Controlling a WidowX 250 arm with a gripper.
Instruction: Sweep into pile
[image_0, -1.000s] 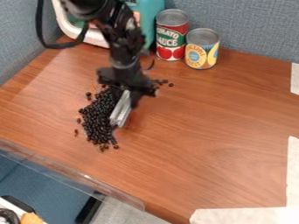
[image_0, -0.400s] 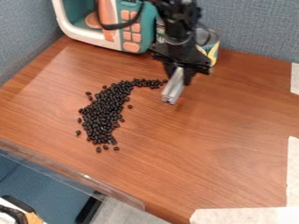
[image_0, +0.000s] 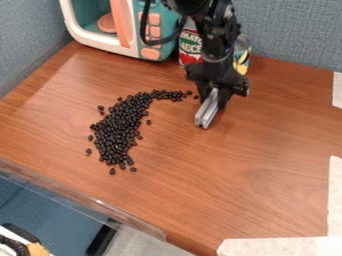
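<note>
The dark beans (image_0: 117, 131) lie on the wooden table (image_0: 267, 160) around nine o'clock of its middle, their layout matching the earlier frames; their long axis runs roughly from seven to one o'clock, the thin end bending toward three. Just beyond that end, the gripper (image_0: 213, 102) has shifted slightly toward five o'clock; its fingers are closed around a silvery bar (image_0: 206, 113), which slants down toward seven o'clock. Farther out, toward twelve, stand a red can (image_0: 190, 49), a yellow-labelled can (image_0: 242, 59) and a toy microwave (image_0: 151, 53)
</note>
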